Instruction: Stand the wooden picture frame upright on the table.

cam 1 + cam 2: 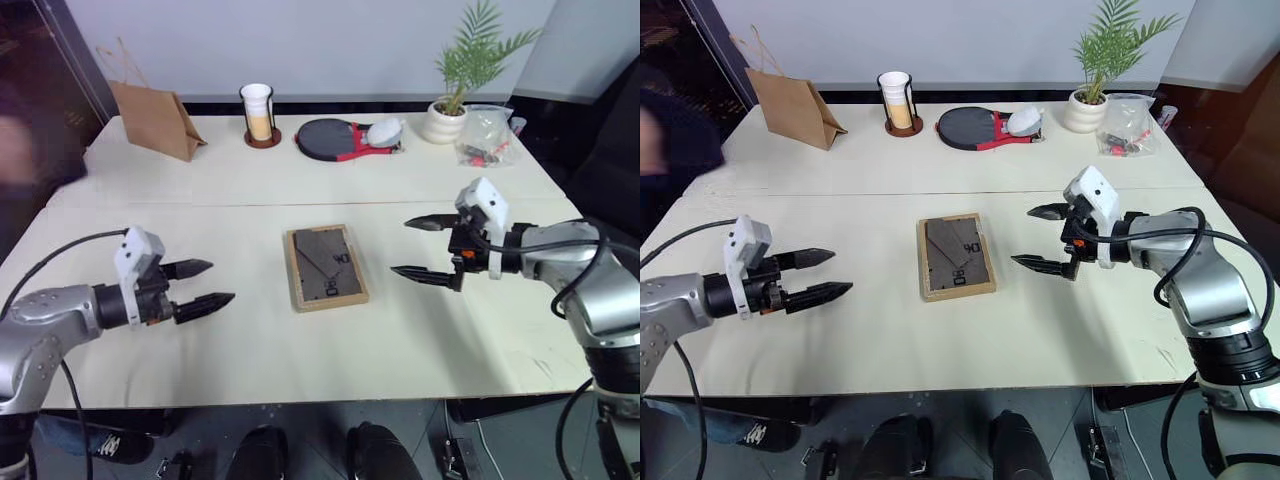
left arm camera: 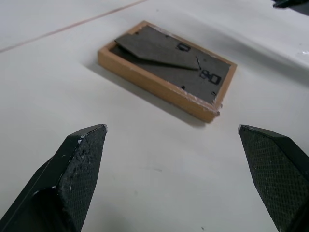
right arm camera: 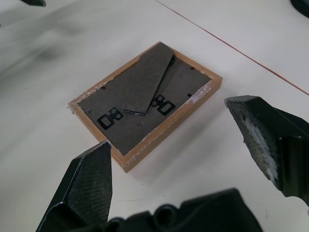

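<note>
So from my seat at the controls: the wooden picture frame (image 1: 326, 267) is lying flat, face down, in the middle of the table (image 1: 250, 350), just on the near side of the seam. Dark back panel is up, and the fold-out stand looks lifted a bit off the panel in the wrist views.

Containers first. Brown paper bag (image 1: 155, 118) stands at the far left corner, can't see what's in it. Next to it a pale cup (image 1: 258, 111) sits on a round dark coaster (image 1: 263, 139). A clear plastic bag (image 1: 487, 135) at the far right holds some small red and dark bits I can't make out. A white pot (image 1: 443, 122) with a little palm sits just beside it.

Also a table tennis paddle (image 1: 335, 139) with something white lying on it, back row centre.

Left gripper (image 1: 201, 286) hovers left of the frame, fingers spread wide, holding nothing. Right gripper (image 1: 428, 249) is on the other side, also wide and empty. Nothing sits between either one and the frame.
</note>
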### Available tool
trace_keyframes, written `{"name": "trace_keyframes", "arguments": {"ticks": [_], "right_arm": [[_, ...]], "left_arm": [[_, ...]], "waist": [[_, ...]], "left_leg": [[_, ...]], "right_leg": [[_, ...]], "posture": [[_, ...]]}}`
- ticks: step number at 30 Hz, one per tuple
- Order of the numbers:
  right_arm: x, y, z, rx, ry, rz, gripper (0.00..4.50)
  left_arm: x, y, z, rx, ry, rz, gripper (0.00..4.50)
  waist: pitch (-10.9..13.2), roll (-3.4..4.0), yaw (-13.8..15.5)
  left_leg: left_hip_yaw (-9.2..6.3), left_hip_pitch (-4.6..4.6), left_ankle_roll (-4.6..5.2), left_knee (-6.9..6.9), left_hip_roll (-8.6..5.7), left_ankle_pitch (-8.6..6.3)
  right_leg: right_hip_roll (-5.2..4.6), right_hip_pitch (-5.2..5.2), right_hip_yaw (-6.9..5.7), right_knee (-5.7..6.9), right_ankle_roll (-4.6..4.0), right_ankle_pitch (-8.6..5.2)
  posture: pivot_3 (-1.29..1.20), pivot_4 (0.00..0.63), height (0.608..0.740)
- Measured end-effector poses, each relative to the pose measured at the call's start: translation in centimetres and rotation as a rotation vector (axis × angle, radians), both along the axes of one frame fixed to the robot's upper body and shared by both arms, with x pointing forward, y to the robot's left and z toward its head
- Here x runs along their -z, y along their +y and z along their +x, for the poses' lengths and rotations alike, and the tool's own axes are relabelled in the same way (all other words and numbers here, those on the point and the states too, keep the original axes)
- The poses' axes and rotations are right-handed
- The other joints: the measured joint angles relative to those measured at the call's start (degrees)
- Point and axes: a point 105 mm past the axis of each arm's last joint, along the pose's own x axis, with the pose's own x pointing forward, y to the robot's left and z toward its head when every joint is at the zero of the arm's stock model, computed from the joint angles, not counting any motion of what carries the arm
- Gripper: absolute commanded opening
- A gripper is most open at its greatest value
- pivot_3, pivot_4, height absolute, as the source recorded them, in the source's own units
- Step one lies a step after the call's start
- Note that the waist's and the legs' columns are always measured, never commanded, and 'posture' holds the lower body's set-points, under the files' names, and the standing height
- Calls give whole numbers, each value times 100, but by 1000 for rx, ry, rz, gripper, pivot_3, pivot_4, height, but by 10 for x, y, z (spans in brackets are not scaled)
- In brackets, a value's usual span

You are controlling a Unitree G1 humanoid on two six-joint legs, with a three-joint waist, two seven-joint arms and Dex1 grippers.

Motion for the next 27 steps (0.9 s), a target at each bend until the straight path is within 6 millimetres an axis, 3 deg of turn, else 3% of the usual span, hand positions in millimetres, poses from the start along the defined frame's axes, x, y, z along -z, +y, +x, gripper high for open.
{"name": "trace_keyframes", "arguments": {"ticks": [7, 15, 27], "right_arm": [[1, 8, -6, -13, 17, 9, 4428], [10, 6, -7, 21, 58, 19, 4428], [18, 4, -2, 91, 53, 47, 4428]], "left_arm": [[14, -3, -6, 6, 57, 4, 4500], [6, -8, 1, 15, 19, -3, 4500], [12, -11, 10, -8, 20, -5, 4500]], "waist": [[0, 0, -13], [-2, -4, 6], [-2, -4, -4]], "left_leg": [[-2, 0, 2, -2, 4, -2], [0, 0, 2, 1, -1, -1], [-1, -1, 3, -1, 0, -2]], "right_leg": [[2, -2, 0, 0, 0, 0], [-2, 0, 1, 0, -1, 0], [0, -1, 1, -1, 0, 0]], "posture": [[0, 150, 740], [0, 150, 740], [0, 150, 740]]}}
